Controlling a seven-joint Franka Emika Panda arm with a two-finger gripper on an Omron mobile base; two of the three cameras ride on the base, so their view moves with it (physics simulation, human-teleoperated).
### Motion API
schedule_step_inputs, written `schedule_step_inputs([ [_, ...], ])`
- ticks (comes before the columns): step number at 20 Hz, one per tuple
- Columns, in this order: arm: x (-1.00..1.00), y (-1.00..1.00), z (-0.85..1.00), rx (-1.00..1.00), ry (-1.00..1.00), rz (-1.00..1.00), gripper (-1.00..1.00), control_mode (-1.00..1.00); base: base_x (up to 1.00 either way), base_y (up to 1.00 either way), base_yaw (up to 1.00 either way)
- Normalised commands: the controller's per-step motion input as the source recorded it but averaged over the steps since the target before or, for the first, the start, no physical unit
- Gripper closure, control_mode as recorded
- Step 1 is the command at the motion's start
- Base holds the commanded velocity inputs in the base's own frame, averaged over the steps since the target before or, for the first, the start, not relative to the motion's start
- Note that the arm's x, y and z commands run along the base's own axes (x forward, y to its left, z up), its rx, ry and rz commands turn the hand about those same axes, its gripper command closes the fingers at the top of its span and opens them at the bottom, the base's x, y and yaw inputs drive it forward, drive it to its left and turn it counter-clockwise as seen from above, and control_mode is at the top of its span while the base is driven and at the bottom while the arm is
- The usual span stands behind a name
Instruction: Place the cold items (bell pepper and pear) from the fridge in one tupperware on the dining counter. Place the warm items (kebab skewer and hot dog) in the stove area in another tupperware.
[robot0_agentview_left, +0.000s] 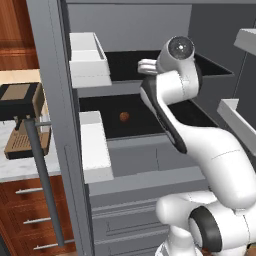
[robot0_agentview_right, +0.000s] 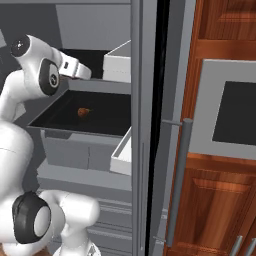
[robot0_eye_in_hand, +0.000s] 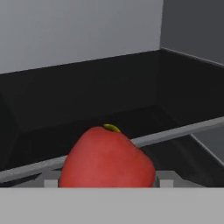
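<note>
A red bell pepper (robot0_eye_in_hand: 107, 159) with a small green stem sits right between my gripper's (robot0_eye_in_hand: 107, 183) two fingertips (robot0_eye_in_hand: 50, 183), whose jaws press its sides on the fridge's upper dark shelf (robot0_agentview_left: 125, 62). In the base views my white hand (robot0_agentview_left: 147, 66) (robot0_agentview_right: 76, 70) reaches into that shelf. The pear (robot0_agentview_left: 124, 116) (robot0_agentview_right: 84, 112), small and brownish, lies alone on the lower dark shelf (robot0_agentview_right: 60, 117), beneath my forearm. The tupperware, kebab skewer and hot dog are out of view.
White door bins (robot0_agentview_left: 89, 60) (robot0_agentview_left: 96, 147) hang on the left fridge door, others (robot0_agentview_left: 237, 115) (robot0_agentview_right: 122, 152) on the right. A coffee machine (robot0_agentview_left: 22, 117) stands on the left counter. A wall oven (robot0_agentview_right: 235, 110) and long door handles (robot0_agentview_left: 44, 175) (robot0_agentview_right: 179, 175) flank the fridge.
</note>
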Motion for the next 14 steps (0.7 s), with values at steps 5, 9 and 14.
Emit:
schedule_step_inputs([
  [5,-1.0,-0.35,-0.39,0.04,0.08,0.07,1.0,-1.0,0.0,0.0,0.0],
  [9,-1.0,-0.04,-0.51,0.0,0.14,0.13,1.0,-1.0,0.0,0.0,0.0],
  [14,-0.7,-0.15,-0.79,-0.01,0.43,0.01,1.0,-1.0,0.0,0.0,0.0],
])
